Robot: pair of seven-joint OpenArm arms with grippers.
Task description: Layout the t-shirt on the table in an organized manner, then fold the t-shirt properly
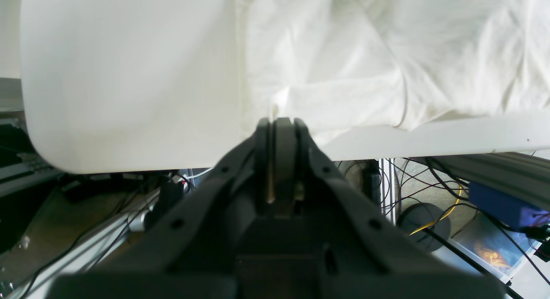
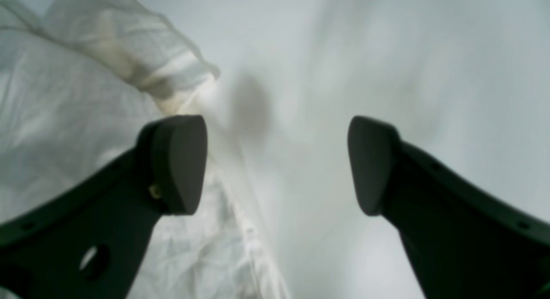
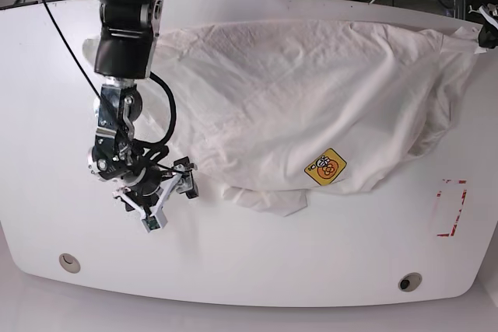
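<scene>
1. Black jaws of the left gripper [image 1: 281, 120] are pressing tight together at the table's edge, pinching a fold of white cloth where the t-shirt [image 3: 311, 106] is reaching the rim; in the base view this gripper is showing only as a dark tip at the far right edge of the frame.
2. Black fingers of the right gripper [image 2: 277, 163] are standing wide apart with nothing between them, hovering over bare tabletop just beside a thin, crumpled edge of the shirt that is lying to their left in the wrist view.
3. White cotton is spreading across the far half of the table [image 3: 257, 262], wrinkled and uneven, with one side stretching out to the pinched corner and the other bunching under the right arm.
4. Near the shirt's lower hem, a small yellow patch [image 3: 325, 166] with an orange cartoon mark is facing up; the hem beside it is curling into a loose flap.
5. White glossy tabletop is showing around the cloth, with two round grommet holes [image 3: 68, 261] along the near edge and red tape marks [image 3: 452, 207] near the right side.
</scene>
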